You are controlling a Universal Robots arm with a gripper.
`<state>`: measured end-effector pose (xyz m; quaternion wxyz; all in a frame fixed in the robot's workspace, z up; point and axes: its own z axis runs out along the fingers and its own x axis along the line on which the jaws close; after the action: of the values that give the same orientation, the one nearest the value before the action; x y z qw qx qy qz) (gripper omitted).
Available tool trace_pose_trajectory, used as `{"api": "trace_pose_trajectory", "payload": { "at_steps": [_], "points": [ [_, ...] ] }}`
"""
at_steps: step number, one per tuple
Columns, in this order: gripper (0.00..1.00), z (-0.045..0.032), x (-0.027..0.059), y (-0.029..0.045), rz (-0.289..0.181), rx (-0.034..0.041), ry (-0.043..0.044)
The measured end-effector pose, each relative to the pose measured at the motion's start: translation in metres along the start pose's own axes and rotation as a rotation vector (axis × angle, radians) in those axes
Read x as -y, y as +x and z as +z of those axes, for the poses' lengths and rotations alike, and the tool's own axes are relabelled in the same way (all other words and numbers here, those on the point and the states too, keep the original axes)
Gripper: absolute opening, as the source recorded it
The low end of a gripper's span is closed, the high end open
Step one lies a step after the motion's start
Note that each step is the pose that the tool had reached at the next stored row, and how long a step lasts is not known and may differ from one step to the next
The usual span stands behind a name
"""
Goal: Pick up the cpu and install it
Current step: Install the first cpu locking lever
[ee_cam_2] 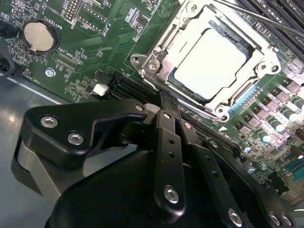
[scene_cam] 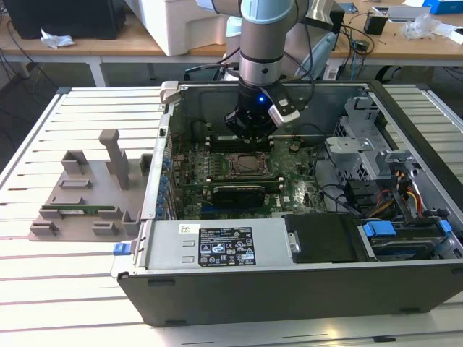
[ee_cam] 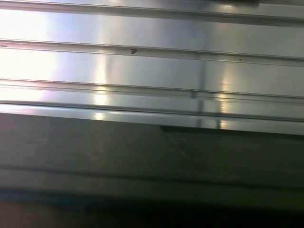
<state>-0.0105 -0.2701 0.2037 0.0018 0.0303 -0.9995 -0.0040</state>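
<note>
I see the open computer case (scene_cam: 304, 275) lying on a slatted metal table (scene_cam: 43, 289), a grey fixture tray (scene_cam: 79, 210) beside it toward the exterior view's left, and wooden desks (scene_cam: 130, 43) with clutter behind. The cpu (ee_cam_2: 211, 61) sits in the motherboard socket (ee_cam_2: 161, 57) inside its metal frame, with a coin battery (ee_cam_2: 39, 36) on the green board nearby. My gripper (scene_cam: 249, 134) hangs just above the board inside the case; the fingers are shut, with nothing held between them.
</note>
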Motion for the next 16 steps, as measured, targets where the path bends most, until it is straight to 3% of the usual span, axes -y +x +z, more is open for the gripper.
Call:
{"api": "trace_pose_trajectory", "payload": {
  "at_steps": [6,11,12,16],
  "points": [
    [0.11,0.0021,-0.0005,-0.0004,-0.001,-0.0004,0.0003],
    [0.11,-0.0079,-0.0007,-0.0004,-0.002,-0.0002,0.0035],
    [0.11,-0.0088,-0.0001,-0.0003,-0.002,-0.0004,0.0056],
    [0.11,-0.0096,0.0098,0.0003,-0.001,-0.002,0.0292]
  ]
}}
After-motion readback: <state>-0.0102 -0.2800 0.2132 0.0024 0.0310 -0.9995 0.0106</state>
